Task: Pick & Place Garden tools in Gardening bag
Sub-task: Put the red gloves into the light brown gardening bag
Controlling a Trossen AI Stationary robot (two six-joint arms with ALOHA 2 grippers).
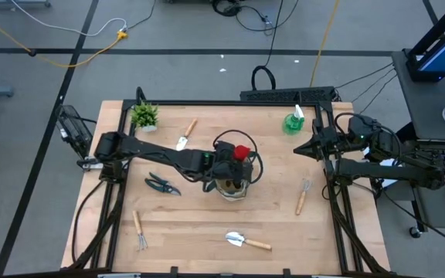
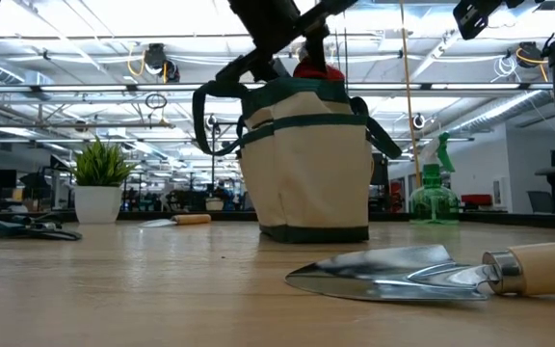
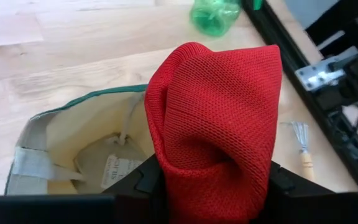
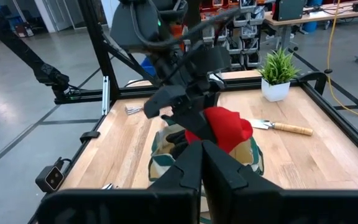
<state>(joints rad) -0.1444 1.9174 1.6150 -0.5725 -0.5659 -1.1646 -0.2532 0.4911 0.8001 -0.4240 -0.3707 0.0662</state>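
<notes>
The beige gardening bag [image 1: 232, 188] with dark green trim stands upright at the table's middle; it also shows in the low view [image 2: 306, 164]. My left gripper [image 1: 229, 160] is over its open mouth [image 3: 86, 155], shut on the red glove [image 3: 216, 118]. My right gripper [image 1: 300, 149] is shut and empty at the table's right side, above the boards. The green spray bottle [image 1: 293, 121] stands at the far right. Dark pruning shears [image 1: 162, 184], two trowels [image 1: 185, 136] [image 1: 247, 242] and two forks [image 1: 139, 230] [image 1: 304, 197] lie flat on the table. My left gripper holds the red glove's bunched, folded knit [image 3: 185, 180] between its two fingers. The gripper comes from the table's left, slanting down. The glove [image 4: 225, 127] sticks out past the fingertips, lifted over the bag's mouth between the loop handles [image 2: 222, 106].
A small potted plant [image 1: 144, 116] stands at the far left corner. A black frame [image 1: 334, 185] runs along the table's right edge beside the farther fork. A person's room clutter and cables lie beyond the far edge.
</notes>
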